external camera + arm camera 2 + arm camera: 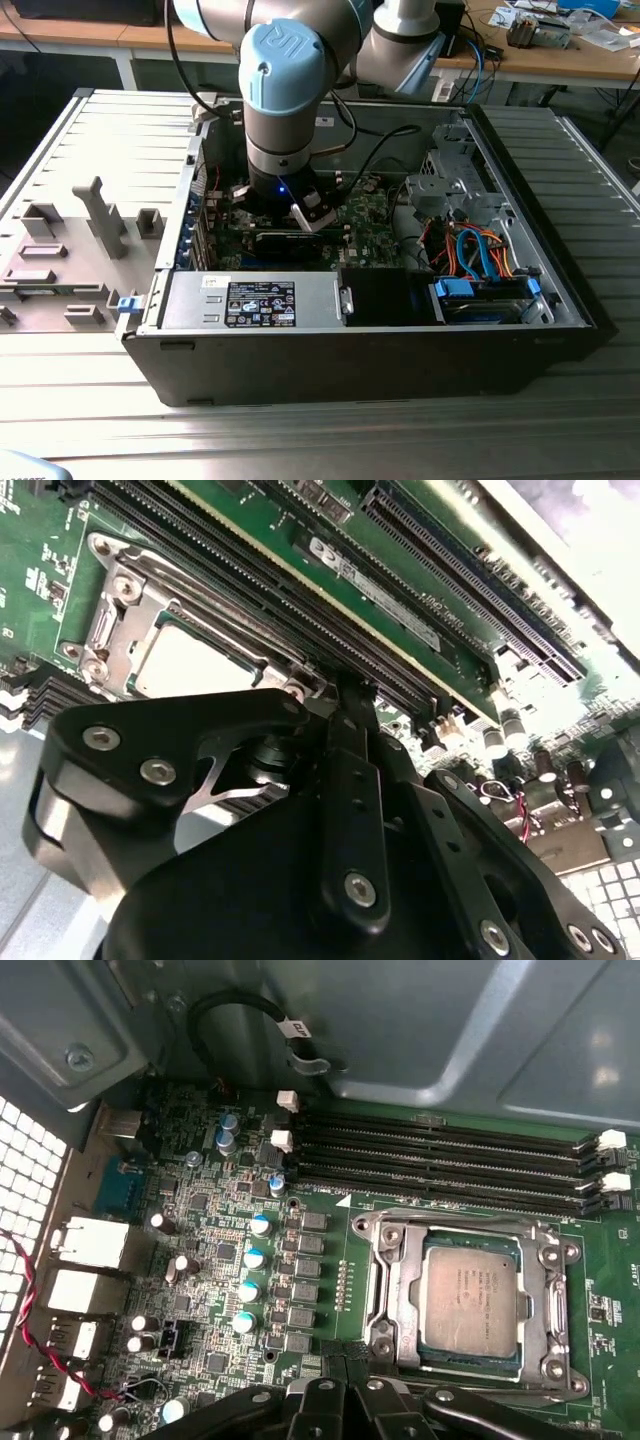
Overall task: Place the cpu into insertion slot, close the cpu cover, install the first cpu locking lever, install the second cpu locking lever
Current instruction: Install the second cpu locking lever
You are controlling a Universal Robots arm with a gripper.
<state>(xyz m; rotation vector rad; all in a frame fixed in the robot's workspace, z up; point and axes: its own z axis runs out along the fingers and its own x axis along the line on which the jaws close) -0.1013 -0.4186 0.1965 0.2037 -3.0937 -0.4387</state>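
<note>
Black gripper [345, 695] linkages lie closest to the lens in the second wrist view, and the two fingers meet at a narrow tip with nothing between them, so the tool looks closed and empty, though I cannot be fully sure because the tip is partly hidden by its own body. That tip stands just beside one corner of the cpu cover [120, 610].

In the first wrist view the cpu [470, 1303] sits flat inside the insertion slot [395, 1335], its dull grey top facing up. The cpu cover [545, 1290] lies down over it as a silvery frame, and the chip shows through the cut-out centre. The dark finger links of the gripper [345, 1390] touch the lower edge of this picture, just beside the socket's lower left corner.

Around the socket is the green motherboard [330, 1210]. Four long black memory slots [450, 1160] run beside the socket. A row of small capacitors [252, 1258] stands near the socket's other side. A red and black twisted wire [40, 1330] hangs near the perforated case wall.

In the exterior view the robot arm [285, 90] reaches down into the open computer case [380, 350] in the middle of the frame, and the gripper [290, 205] is low over the board. A grey fixture plate [75, 250] lies at the exterior view's left, beside the case.
</note>
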